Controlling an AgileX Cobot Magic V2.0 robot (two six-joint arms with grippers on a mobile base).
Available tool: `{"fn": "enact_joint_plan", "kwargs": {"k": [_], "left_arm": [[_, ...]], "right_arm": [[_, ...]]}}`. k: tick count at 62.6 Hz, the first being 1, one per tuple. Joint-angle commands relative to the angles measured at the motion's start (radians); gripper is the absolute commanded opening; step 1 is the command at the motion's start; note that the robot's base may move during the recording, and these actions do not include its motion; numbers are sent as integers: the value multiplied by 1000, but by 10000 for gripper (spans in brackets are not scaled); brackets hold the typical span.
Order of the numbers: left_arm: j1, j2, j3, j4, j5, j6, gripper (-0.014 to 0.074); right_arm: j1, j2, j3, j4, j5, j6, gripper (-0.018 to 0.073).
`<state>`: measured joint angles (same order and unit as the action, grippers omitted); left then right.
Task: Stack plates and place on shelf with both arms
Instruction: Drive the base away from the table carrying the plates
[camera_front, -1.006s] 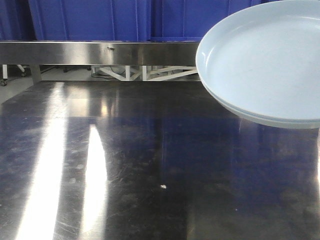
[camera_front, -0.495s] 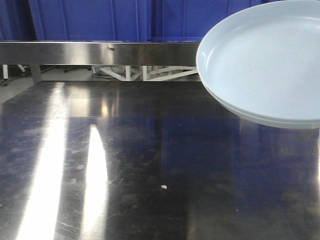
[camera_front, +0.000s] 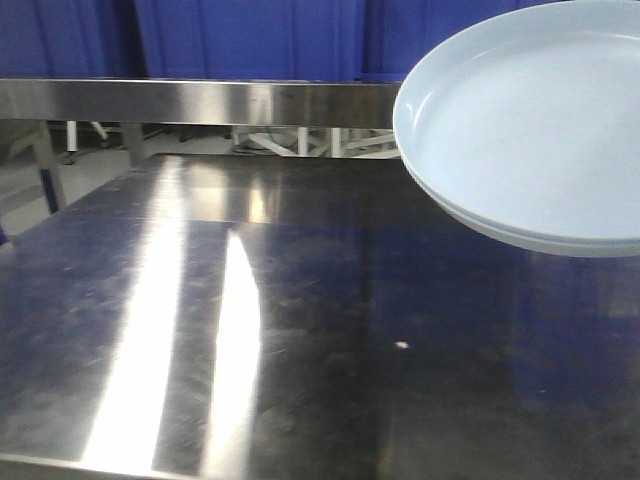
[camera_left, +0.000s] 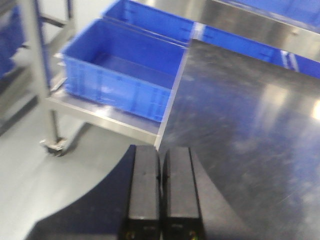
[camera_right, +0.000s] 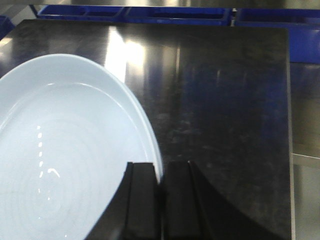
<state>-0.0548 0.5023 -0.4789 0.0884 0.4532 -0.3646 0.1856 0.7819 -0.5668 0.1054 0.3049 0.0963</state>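
Pale-blue plates (camera_front: 520, 130), one nested in the other, are hanging above the right side of the steel table (camera_front: 250, 330), and my right gripper (camera_right: 160, 172) is clamping their rim. My left gripper (camera_left: 160, 160) is hovering past the table's left edge with its fingers pressed together on nothing, a blue crate (camera_left: 125, 75) lying beyond it.

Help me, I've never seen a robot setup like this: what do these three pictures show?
This is a robot with two arms. Each arm ends in a two-fingered gripper with a camera at the wrist. The front view looks across a steel table. At upper right, two stacked pale-blue plates are raised off it. The right wrist view looks down at the right gripper, which pinches the plates' rim. The left wrist view shows the left gripper shut and empty near the table's edge, with a blue crate beyond.
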Motion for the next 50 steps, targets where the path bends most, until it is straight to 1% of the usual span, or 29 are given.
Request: {"fn": "enact_joint_plan", "kwargs": {"k": [1,50], "left_arm": [[0,3,-29,3,-72,-8,101],[0,3,-29,3,-72,-8,101]], "right_arm": [[-6,-9,-30,4,-100,-4,55],[-6,-9,-30,4,-100,-4,55]]}}
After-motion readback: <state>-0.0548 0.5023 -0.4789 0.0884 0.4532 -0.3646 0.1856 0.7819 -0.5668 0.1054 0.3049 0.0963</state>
